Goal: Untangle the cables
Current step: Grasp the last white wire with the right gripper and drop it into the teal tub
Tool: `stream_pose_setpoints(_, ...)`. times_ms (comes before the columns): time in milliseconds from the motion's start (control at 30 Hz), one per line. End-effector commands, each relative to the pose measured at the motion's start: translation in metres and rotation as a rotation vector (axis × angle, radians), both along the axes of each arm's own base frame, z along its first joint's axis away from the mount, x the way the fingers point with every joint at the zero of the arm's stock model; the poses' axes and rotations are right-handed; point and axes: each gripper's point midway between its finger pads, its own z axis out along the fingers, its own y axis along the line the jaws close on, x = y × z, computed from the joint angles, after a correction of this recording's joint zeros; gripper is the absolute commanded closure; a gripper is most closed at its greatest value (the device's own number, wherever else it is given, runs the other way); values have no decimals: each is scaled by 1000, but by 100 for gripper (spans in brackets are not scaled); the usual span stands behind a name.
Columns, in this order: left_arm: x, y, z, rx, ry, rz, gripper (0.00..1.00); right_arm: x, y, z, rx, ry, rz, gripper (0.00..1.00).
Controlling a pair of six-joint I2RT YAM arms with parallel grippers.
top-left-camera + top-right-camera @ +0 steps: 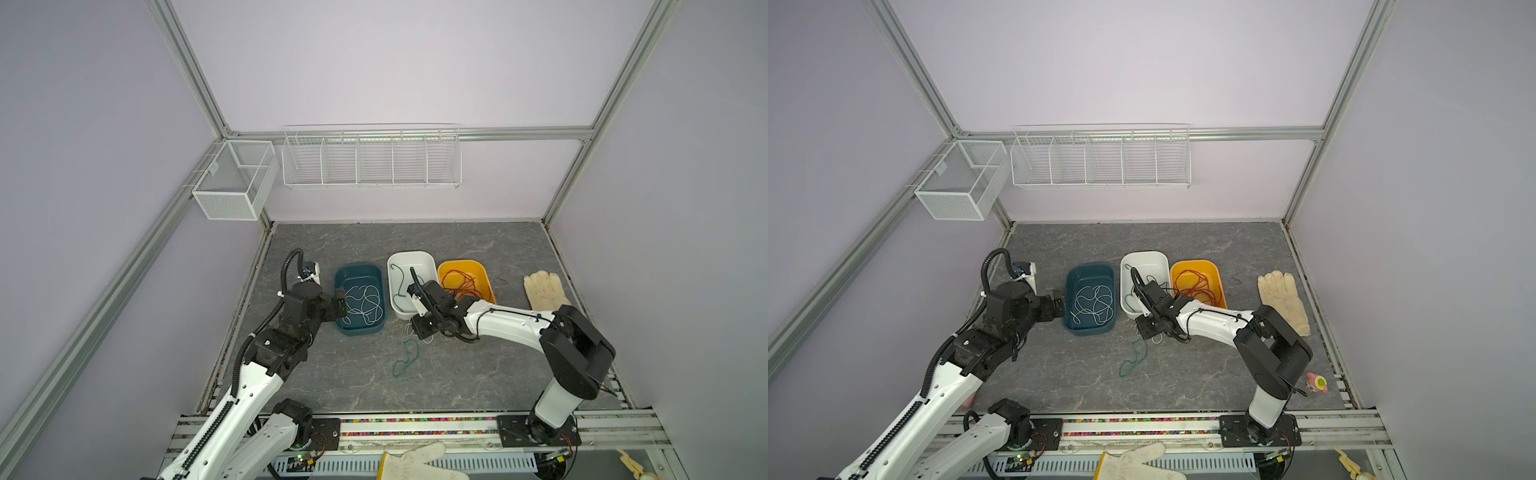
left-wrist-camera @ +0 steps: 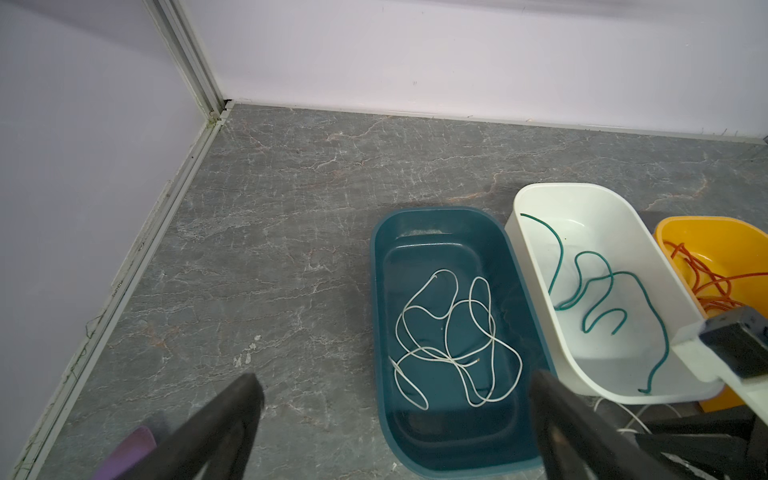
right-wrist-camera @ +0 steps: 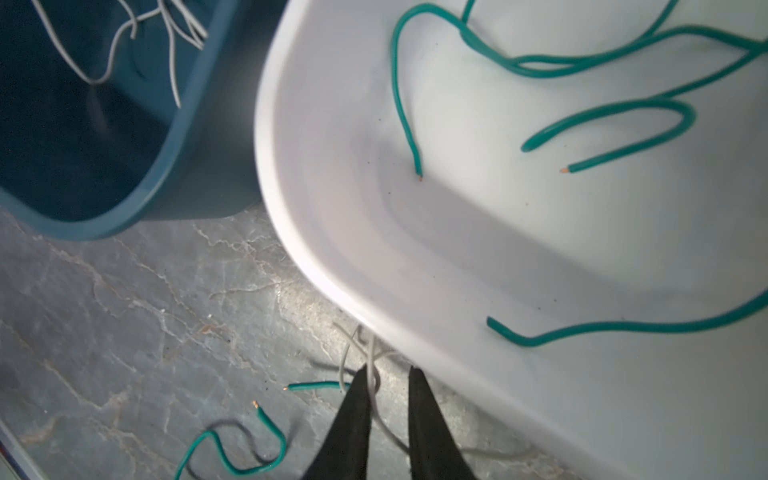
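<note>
Here the right tool (image 3: 388, 372) hangs beside the white tray's (image 3: 270, 187) rim.

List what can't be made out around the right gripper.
Right gripper: right wrist view blurs; whether its jaws pinch the white cable is unclear. In both top views its own wrist hides the fingertips.
White cable: far part hidden behind the white tray rim, right wrist view.
Green cable on the table: cut off by the right wrist picture's edge.
Orange cable: partly behind the right arm, both top views.
</note>
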Motion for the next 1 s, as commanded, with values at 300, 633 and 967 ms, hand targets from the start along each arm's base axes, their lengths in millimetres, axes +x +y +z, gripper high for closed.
stream_pose_setpoints(300,-1,-1,12,-13,-32,-6,1,-27,3,66,83,-113,78,94)
stream_pose_setpoints(633,-3,14,25,-1,-86,59,1,-24,34,166,282,-163,111,93)
stream_pose_setpoints(967,-16,42,54,-12,-216,177,1,6,107,190,393,-101,169,93)
